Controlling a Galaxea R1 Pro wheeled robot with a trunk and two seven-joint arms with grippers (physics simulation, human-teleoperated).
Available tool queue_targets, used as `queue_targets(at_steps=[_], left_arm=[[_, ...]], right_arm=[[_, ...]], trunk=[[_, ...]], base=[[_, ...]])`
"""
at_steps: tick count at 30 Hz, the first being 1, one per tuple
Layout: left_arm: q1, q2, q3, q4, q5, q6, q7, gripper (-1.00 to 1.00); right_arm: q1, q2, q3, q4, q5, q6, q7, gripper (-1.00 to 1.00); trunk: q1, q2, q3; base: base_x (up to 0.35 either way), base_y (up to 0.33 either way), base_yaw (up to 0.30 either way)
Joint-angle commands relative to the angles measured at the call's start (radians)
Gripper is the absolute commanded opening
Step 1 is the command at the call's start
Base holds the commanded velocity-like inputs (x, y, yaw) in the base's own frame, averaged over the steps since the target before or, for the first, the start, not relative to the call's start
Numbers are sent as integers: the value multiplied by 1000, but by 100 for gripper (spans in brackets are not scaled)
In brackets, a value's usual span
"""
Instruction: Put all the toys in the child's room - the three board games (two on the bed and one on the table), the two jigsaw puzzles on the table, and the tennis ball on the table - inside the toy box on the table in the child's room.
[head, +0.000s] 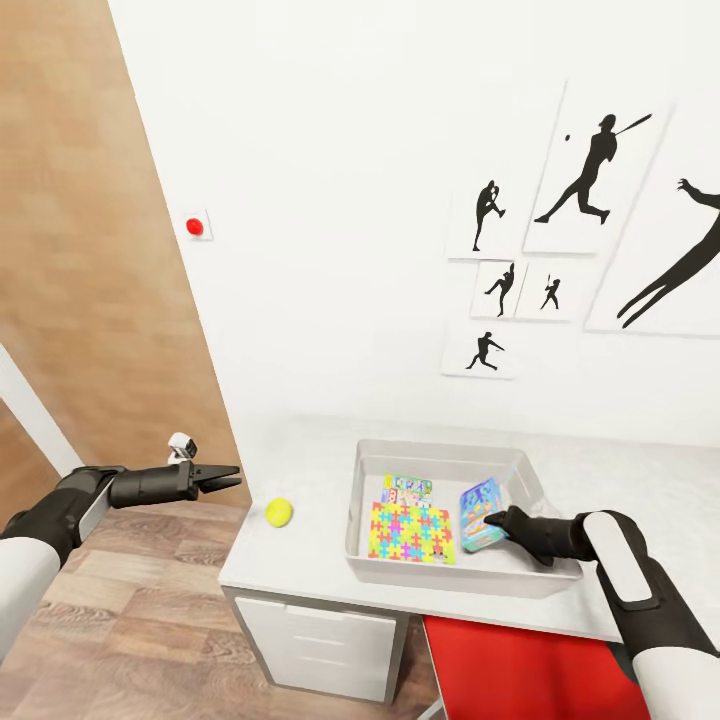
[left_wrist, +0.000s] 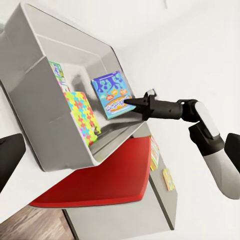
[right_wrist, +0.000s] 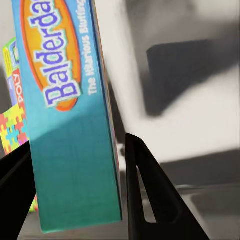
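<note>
On the pale table (head: 300, 470) stands the grey toy box (head: 520, 580), and inside it lie a jigsaw puzzle (head: 411, 532) with bright interlocking pieces and another flat box (head: 407, 489) behind it. The right gripper (head: 492, 519) reaches into the box with its fingers closed on the edge of a blue board game (head: 479, 512), which stands tilted. The tennis ball (head: 278, 512) lies on the table just beside the box, and the left gripper (head: 232, 476) hovers near it with its jaws wide open, holding nothing.

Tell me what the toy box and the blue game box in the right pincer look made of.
Toy box: apparently smooth moulded plastic, judging by its even light grey walls and rolled rim. Blue game box, held in the right pincer: probably printed glossy cardboard, with flat faces, sharp edges and "Balderdash" lettering.
</note>
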Motion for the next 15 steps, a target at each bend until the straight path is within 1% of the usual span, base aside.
queue_targets(at_steps=[1,13,14,15], left_arm=[[-1,1,-7,0,5,10,-3,100],[-1,2,-6,0,5,11,-3,100],[-1,2,-6,0,5,10,-3,100],[-1,2,-6,0,5,10,-3,100]], right_arm=[[-1,0,2,0,-11,3,-10,-100],[-1,0,7,2,-11,3,-10,-100],[-1,0,7,2,-11,3,-9,100],[-1,0,7,2,-11,3,-9,100]], trunk=[[1,-2,-2],[1,-2,-2],[1,-2,-2],[1,-2,-2]], base=[[0,0,0],[0,0,0],[0,0,0],[0,0,0]])
